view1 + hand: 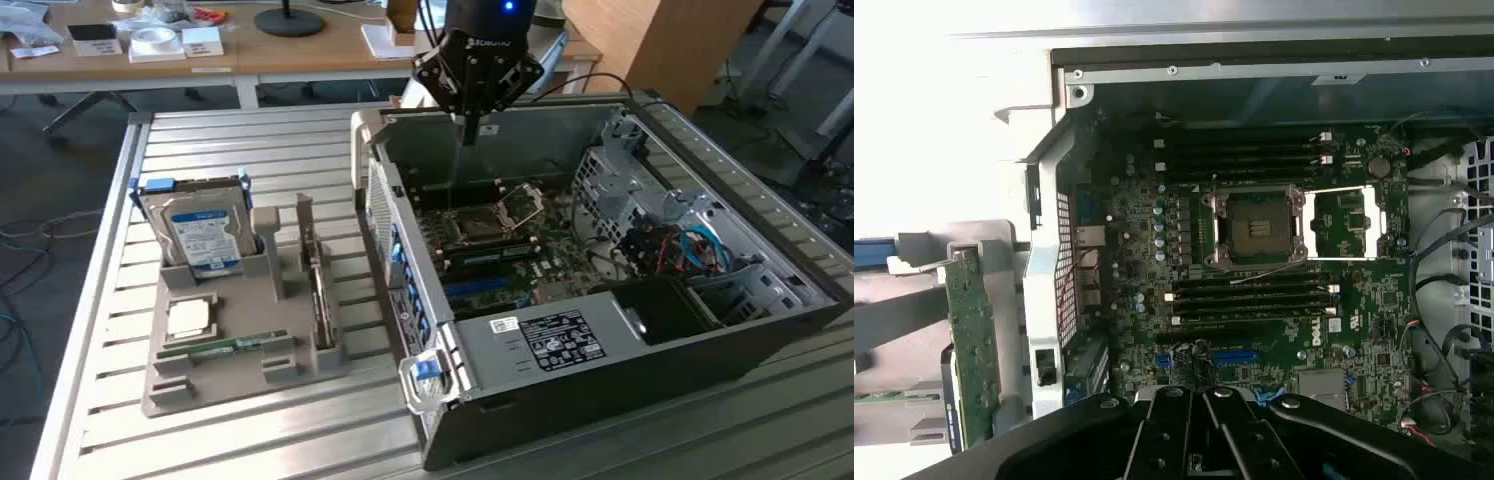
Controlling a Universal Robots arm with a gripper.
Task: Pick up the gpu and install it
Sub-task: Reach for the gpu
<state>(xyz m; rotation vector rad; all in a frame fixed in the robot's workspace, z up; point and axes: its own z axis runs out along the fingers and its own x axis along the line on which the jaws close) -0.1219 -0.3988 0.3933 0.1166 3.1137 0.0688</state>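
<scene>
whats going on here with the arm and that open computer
A robot arm's tool hangs over the open computer case, above the motherboard, shut and holding nothing. The gpu stands on edge in the gray holder tray beside the case, on the exterior view's left, not yet picked up. A hard drive and a RAM stick sit in the same tray.
</scene>
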